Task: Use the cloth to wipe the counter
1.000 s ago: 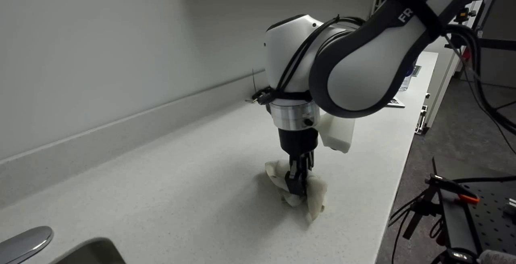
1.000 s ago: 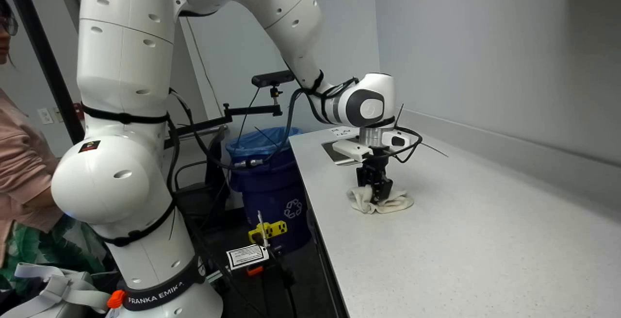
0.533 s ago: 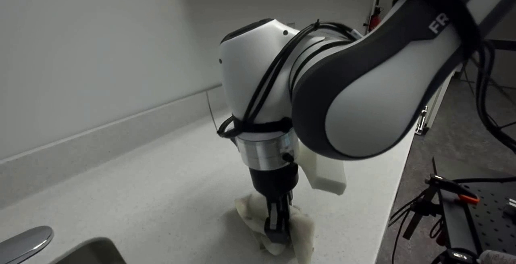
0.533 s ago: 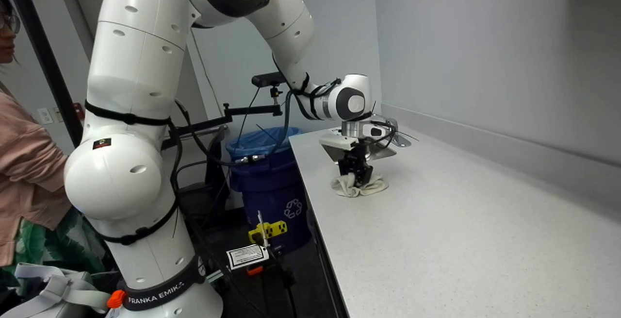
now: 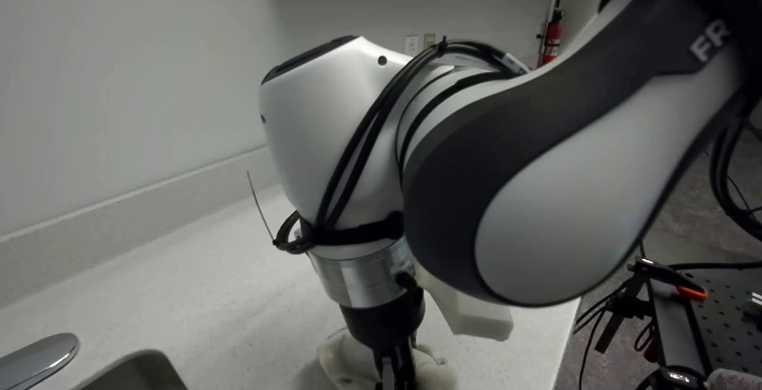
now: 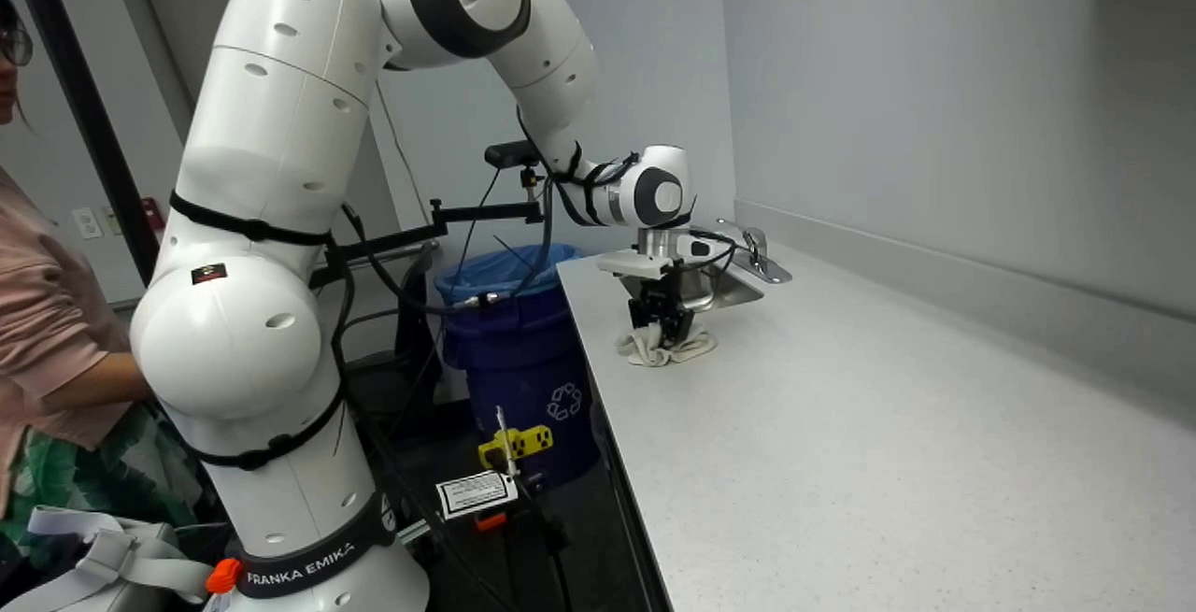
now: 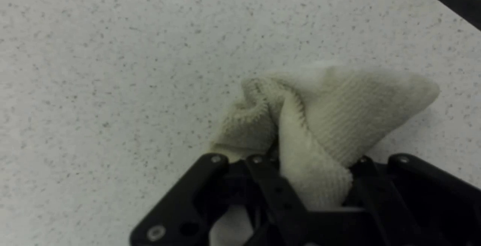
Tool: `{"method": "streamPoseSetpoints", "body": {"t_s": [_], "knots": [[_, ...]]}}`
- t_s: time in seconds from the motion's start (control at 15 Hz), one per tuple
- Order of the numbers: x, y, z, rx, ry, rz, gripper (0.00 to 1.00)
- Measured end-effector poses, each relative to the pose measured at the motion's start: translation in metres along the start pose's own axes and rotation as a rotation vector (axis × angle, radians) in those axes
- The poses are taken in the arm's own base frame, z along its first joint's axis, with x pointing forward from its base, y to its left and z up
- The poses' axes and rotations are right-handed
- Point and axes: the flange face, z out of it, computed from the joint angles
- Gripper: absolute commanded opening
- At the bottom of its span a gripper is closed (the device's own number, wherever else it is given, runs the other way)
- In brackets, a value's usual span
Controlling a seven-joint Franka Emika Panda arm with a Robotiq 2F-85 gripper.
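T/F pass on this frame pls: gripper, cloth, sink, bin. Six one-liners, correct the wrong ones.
1. The gripper holds the cloth. True.
2. Part of the sink shows in both exterior views. True.
3. The cloth lies in the sink. False: it rests on the counter.
4. The bin bears a recycling symbol. True.
5. The bin is red. False: it is blue.
6. The gripper points up. False: it points down.
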Motion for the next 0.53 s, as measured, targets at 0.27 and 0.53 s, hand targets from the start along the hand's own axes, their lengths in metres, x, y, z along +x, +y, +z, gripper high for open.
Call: {"method": "streamPoseSetpoints", "body": {"t_s": [0.27,0.53], "knots": [[0.002,0.058,-0.001,-0.013,0.0,0.096,0.04],[-0.008,0.165,-0.002,-0.025,0.004,0.276,0.04]]}}
